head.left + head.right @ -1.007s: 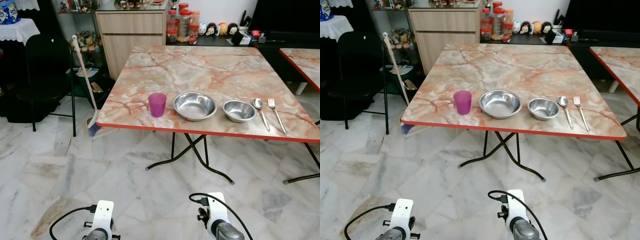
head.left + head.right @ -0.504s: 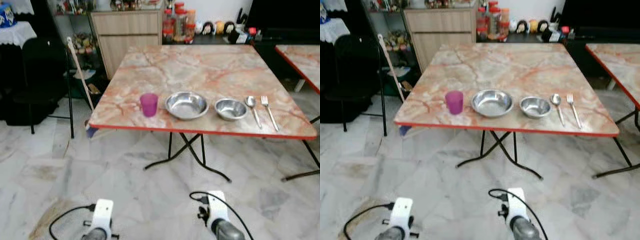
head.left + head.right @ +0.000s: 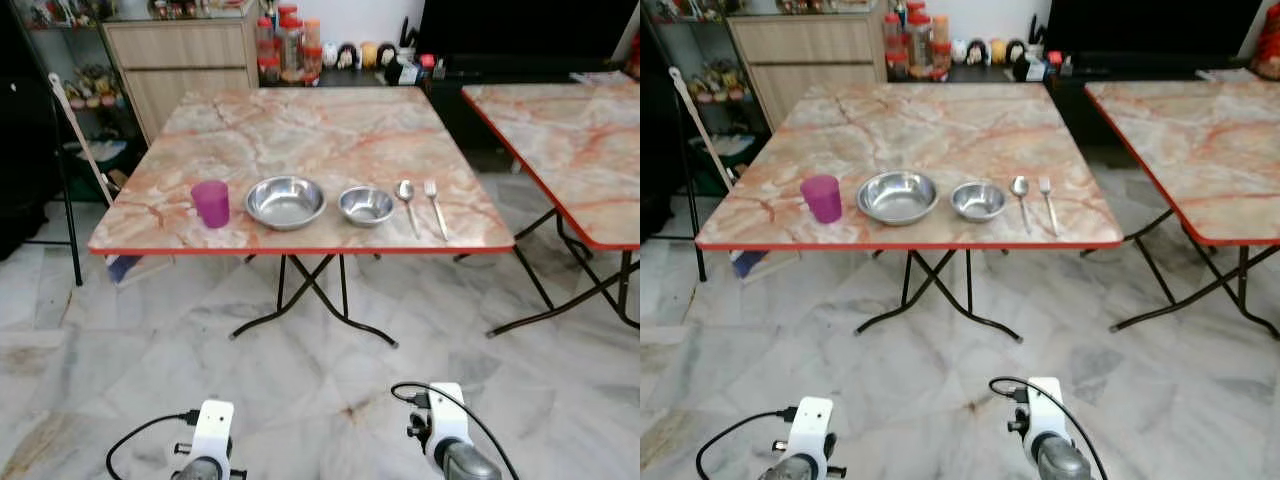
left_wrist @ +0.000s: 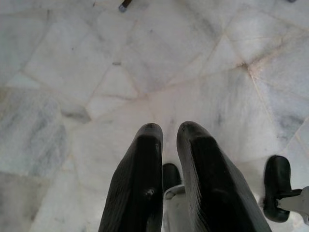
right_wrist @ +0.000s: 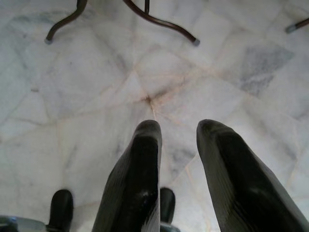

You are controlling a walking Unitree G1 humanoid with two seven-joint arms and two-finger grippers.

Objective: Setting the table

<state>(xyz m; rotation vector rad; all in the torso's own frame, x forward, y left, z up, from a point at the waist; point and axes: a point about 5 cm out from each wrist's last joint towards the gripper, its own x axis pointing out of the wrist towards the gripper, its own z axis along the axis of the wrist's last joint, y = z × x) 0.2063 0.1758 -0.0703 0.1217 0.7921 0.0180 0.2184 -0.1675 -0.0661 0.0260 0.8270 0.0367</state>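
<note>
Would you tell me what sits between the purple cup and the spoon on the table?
In the left eye view, two steel bowls: the larger bowl beside the purple cup, then the smaller bowl next to the spoon.

Even, soft indoor light fills the room, bright enough that the marble floor [image 3: 300, 400] reads pale and clean. The tabletop [image 3: 300, 130] shows a mild sheen, and the steel bowls [image 3: 285, 201] catch small highlights. Head views are slightly blurred by motion. Wrist views are clear, though the black fingers [image 4: 140, 183] close to the lens are soft-edged with faint gloss.

No legible text or labels anywhere.
</note>
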